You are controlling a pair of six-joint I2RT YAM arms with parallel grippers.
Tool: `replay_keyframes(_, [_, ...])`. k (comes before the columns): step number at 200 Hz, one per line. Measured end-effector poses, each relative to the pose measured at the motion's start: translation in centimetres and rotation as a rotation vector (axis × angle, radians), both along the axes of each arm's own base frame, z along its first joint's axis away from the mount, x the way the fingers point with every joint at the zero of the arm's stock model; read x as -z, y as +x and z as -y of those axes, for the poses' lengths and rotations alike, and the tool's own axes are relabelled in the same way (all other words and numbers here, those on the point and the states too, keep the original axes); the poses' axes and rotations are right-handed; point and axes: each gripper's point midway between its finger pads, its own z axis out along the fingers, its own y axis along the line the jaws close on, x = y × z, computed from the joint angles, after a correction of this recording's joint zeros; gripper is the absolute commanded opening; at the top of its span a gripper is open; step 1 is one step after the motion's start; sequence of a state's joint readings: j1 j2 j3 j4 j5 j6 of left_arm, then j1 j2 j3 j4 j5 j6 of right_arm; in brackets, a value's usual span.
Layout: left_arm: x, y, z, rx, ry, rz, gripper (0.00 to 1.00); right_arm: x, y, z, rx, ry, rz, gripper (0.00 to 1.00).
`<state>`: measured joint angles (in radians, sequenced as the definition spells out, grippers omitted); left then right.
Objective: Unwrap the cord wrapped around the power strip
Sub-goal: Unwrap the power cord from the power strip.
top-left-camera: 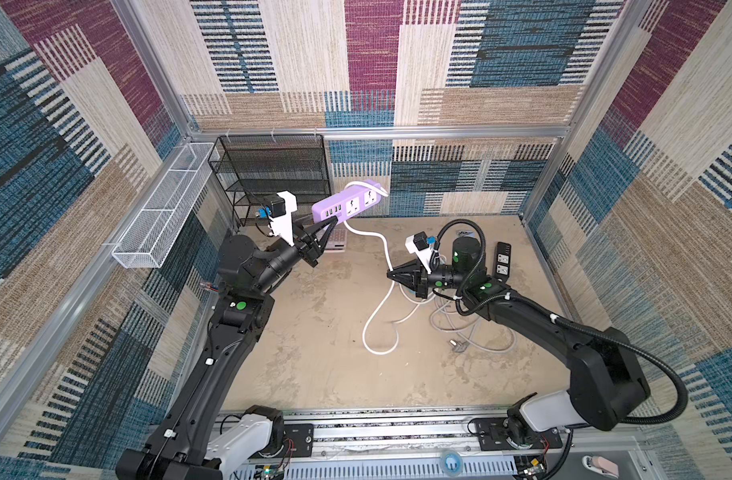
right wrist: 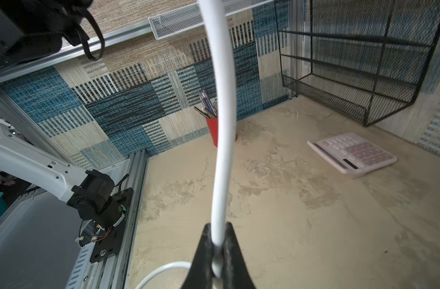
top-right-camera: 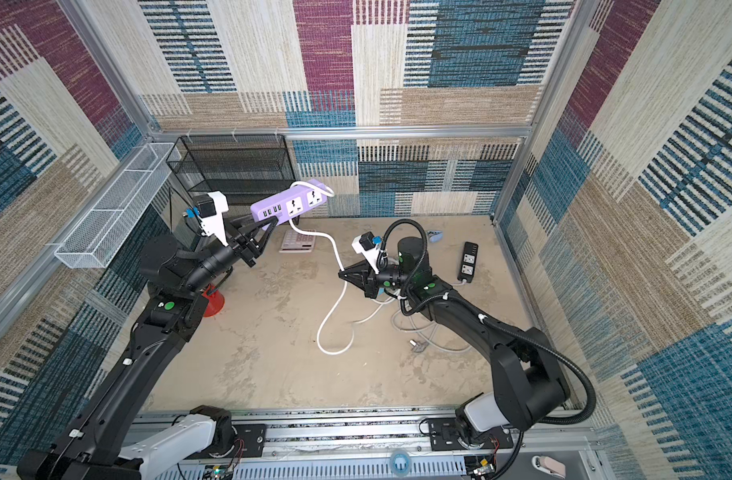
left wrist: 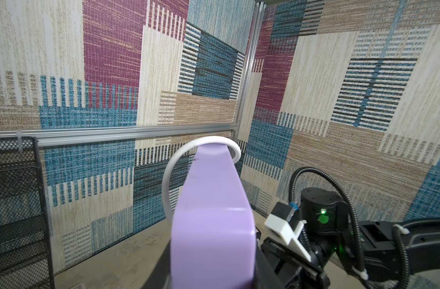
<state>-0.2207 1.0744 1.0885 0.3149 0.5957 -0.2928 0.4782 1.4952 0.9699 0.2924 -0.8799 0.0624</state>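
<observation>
In the upper middle of both top views, the purple power strip (top-left-camera: 349, 202) is up in the air, above the table (top-left-camera: 314, 374). The left fingers (top-left-camera: 324, 229) are shut tight on the end with the small plug holes. The white cord (top-left-camera: 387, 249) comes out of the far end, bends round that end in a loop, runs back under the strip and hangs down. In the middle of the frame, the right fingers (top-left-camera: 401, 272) are shut on the cord, well below the strip. The right wrist view shows the cord pinched between them. Past them the cord drops to the table and lies in a loose loop.

This looks like the last part of the unwrapping. Most of the cord seems free. Only the bend round the far end looks left. Next, the right arm would need to carry the cord out past that far end, away from the strip, so the loop opens. The left fingers should hold the strip firm. The pull should be soft, so the strip does not slip.
</observation>
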Motion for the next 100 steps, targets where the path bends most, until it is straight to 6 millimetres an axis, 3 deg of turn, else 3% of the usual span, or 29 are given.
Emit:
replay_keyframes(23, [0.3, 0.3, 1.0, 0.076, -0.034, -0.028, 0.00, 2.2, 1.7, -0.9, 0.012, 0.006, -0.063, 0.00])
replay_keyframes(44, [0.7, 0.8, 1.8, 0.142, -0.076, -0.065, 0.00, 2.8, 3.8, -1.9, 0.037, 0.024, -0.082, 0.00])
replay_keyframes(100, [0.2, 0.2, 3.4, 0.259, -0.142, -0.090, 0.00, -0.9, 11.5, -3.3, 0.126, 0.113, 0.021, 0.00])
